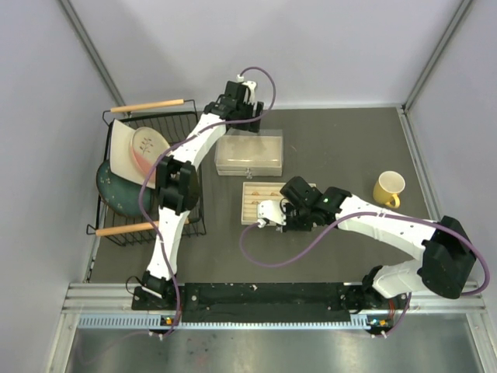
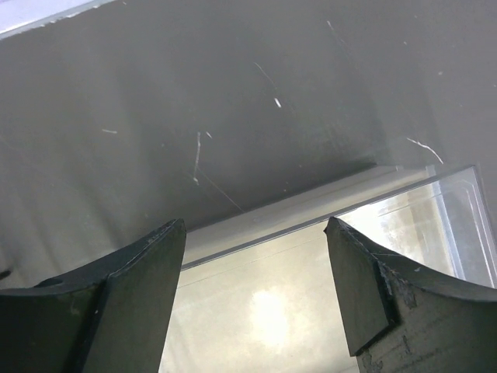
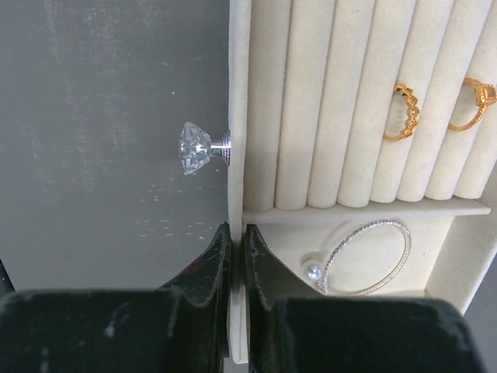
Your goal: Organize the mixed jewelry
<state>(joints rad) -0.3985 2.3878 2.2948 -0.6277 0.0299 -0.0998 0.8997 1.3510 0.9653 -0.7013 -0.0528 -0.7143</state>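
Two gold rings point(image 3: 405, 113) sit in the padded slots of the beige tray point(image 3: 236, 78), and one silver bracelet point(image 3: 369, 256) lies beside one pearl point(image 3: 314, 272) in the adjoining compartment. My right claw point(image 3: 237, 249) is clenched on the tray's front wall near its one crystal knob point(image 3: 196, 148). My left claw point(image 2: 256, 233) hangs spread wide, gripping nothing, over one clear plastic box point(image 2: 404, 225).

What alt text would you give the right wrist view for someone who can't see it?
The right gripper is shut on the front wall of the beige tray, close to its crystal knob. Two gold rings sit in the slotted rolls; a silver bracelet hoop and a pearl lie in the adjoining open compartment.
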